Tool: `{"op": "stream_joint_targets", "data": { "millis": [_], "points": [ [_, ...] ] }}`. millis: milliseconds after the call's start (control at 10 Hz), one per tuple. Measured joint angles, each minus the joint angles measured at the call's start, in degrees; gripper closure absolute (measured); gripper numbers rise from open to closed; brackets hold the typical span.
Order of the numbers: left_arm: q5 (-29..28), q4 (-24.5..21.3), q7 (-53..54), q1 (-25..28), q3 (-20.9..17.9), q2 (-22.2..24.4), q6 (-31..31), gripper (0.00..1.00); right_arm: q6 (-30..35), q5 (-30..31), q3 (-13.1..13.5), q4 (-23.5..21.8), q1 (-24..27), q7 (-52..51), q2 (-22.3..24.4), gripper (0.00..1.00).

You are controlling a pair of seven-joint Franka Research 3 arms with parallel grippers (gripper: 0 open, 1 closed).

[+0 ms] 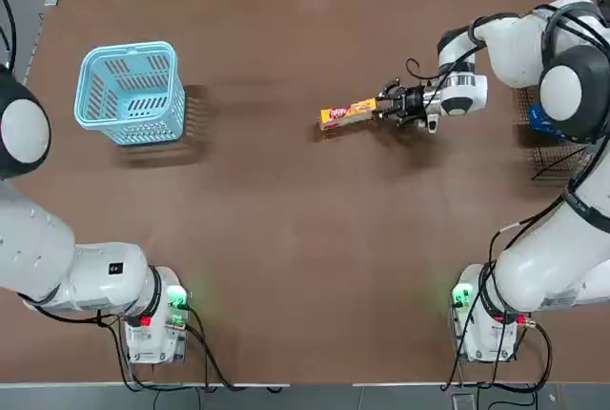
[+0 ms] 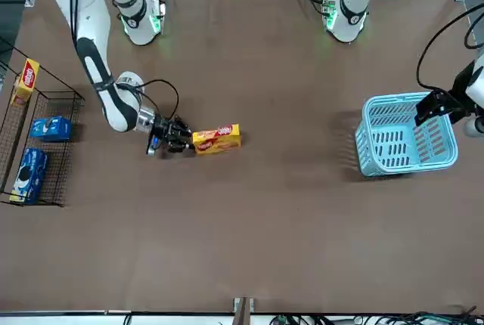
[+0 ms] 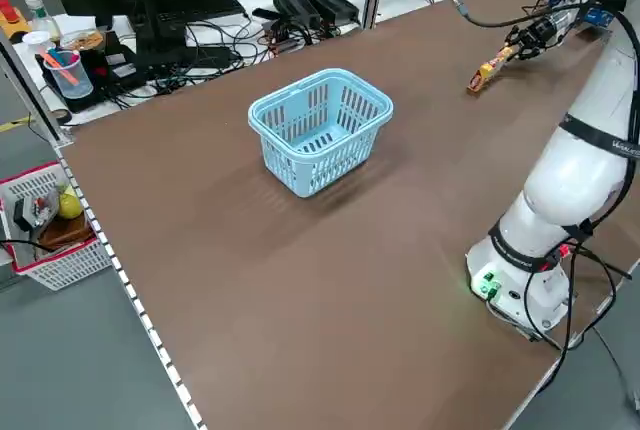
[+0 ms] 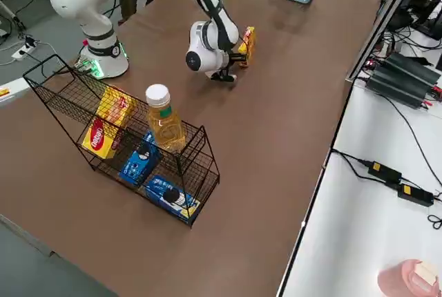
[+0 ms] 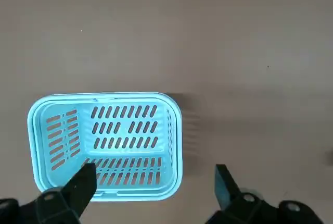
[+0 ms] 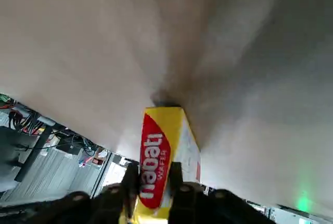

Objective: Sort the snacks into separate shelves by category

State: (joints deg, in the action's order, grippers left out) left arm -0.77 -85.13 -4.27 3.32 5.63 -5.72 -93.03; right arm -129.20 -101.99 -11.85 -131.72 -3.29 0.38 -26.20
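I see a brown worktop filling the frame, a cluttered white bench with cables at upper left, grey floor at lower left.

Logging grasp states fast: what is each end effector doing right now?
Left end effector: open, empty, above the blue basket.
Right end effector: closed on the yellow box.

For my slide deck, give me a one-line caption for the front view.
Right gripper closed on a yellow wafer box on the table, wire rack with blue packets nearby.
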Motion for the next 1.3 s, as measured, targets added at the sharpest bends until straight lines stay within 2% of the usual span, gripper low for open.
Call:
{"op": "stream_joint_targets", "data": {
  "millis": [300,400,800,1000,1300],
  "points": [
    [0.0,0.0,0.0,0.0,0.0,0.0,0.0,0.0,0.0,0.0,-0.5,0.0,0.9,-0.8,0.0,0.81],
    [0.0,0.0,0.0,0.0,0.0,0.0,0.0,0.0,0.0,0.3,-0.5,0.1,1.0,-1.1,0.0,0.81],
    [0.0,0.1,0.0,0.0,0.0,0.0,0.0,0.0,0.8,9.3,-0.6,2.5,3.3,-1.1,0.9,0.81],
    [0.0,0.1,0.0,0.0,0.0,0.0,0.0,0.0,4.4,17.5,-0.5,4.2,5.0,0.7,4.2,0.84],
    [0.0,0.2,0.0,0.0,0.0,0.0,0.0,0.0,12.2,36.4,-0.4,6.3,9.6,4.5,13.1,0.84]
  ]
}}
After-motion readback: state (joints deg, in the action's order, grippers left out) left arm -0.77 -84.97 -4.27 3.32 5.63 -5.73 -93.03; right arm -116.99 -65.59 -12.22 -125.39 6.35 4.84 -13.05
